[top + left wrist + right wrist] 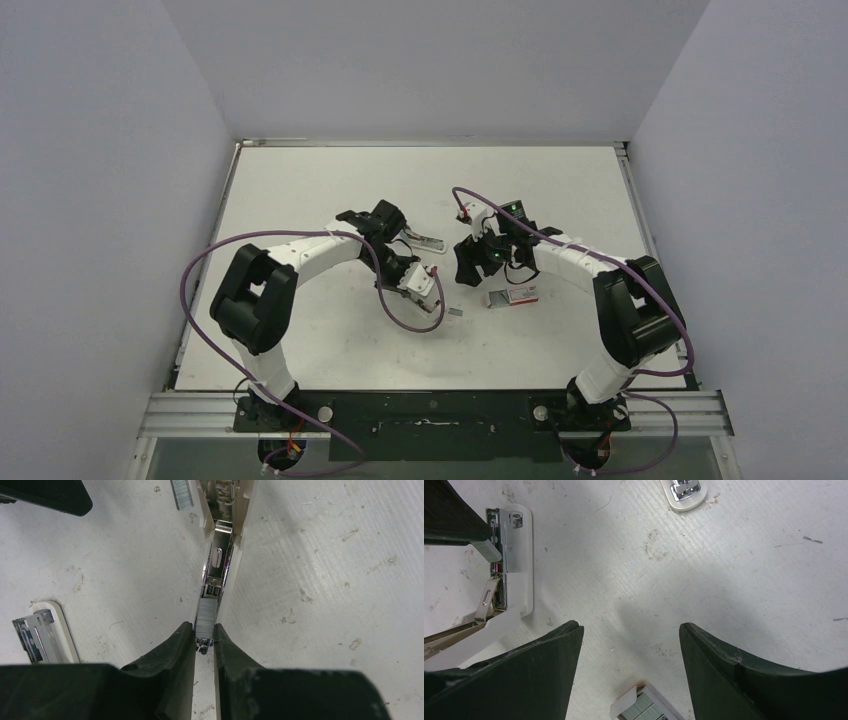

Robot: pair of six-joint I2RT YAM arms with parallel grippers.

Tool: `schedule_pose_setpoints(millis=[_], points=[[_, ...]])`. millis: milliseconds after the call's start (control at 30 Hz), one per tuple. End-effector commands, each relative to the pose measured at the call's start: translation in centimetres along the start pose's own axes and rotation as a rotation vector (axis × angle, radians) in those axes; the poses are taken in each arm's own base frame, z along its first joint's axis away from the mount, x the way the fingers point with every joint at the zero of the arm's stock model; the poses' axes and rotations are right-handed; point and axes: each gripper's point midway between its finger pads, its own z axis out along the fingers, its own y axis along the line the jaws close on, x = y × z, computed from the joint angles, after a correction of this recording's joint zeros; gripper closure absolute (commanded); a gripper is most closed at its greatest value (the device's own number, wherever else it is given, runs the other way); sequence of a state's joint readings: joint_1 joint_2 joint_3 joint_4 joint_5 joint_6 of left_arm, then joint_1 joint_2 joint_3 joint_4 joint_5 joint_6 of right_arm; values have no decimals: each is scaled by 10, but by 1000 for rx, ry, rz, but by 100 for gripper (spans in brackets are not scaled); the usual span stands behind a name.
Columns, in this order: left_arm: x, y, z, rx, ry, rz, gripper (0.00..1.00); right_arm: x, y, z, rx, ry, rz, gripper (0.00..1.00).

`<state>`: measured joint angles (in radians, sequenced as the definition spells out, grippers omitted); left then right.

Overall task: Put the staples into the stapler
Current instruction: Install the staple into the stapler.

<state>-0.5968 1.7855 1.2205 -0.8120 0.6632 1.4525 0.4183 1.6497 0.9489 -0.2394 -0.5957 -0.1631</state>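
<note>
Overhead, a left arm (300, 250) and a right arm (590, 262) reach toward the middle of one table (300, 340). Counted: two staplers (220, 550), one box (512, 297), and two strips of staples outside the box. The table is white, scuffed and speckled with small marks. Plain pale grey walls (100, 150) close it in on the left, back and right. One stapler is white with a metal channel and lies swung wide open near the table's centre, its two halves splayed apart. The left gripper (204, 630) is nearly closed, its two black fingers pinching the near end of one strip, the staples (206, 614), from either side. That strip points away from the fingers and lies in line with the stapler's open channel, right over it; whether it is fully seated inside cannot be told. The second strip (455, 312) lies flat on the bare table just beside the stapler, apart from both grippers. The right gripper (631, 630) is wide open and holds nothing; it hovers over bare table between the stapler and the box. The box is small, flat, red and white, and lies open on the table to the right of the stapler. In the right wrist view it sits just below the fingers, with grey strips showing inside.
</note>
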Motion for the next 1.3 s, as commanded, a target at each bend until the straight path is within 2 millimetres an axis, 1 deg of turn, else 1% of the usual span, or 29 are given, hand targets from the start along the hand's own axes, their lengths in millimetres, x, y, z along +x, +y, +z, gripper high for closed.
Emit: schedule_pose_setpoints(millis=[0, 333, 567, 733, 933, 1133, 1267], points=[[-19, 8, -6, -11, -63, 42, 100, -13, -3, 1, -11, -40, -17, 28], [-23, 11, -11, -19, -89, 65, 100, -13, -4, 1, -7, -40, -16, 29], [-18, 9, -14, -15, -61, 99, 100, -13, -4, 1, -9, -38, -16, 29], [-15, 13, -16, -25, -33, 134, 100, -13, -4, 2, -10, -39, -15, 29], [-12, 14, -16, -12, -16, 139, 100, -13, -4, 2, -12, -37, -15, 28], [-13, 17, -17, -11, -12, 140, 100, -13, -4, 1, -12, -38, -14, 28], [-12, 15, -16, 1, -9, 140, 100, -14, -5, 1, -10, -40, -12, 29]])
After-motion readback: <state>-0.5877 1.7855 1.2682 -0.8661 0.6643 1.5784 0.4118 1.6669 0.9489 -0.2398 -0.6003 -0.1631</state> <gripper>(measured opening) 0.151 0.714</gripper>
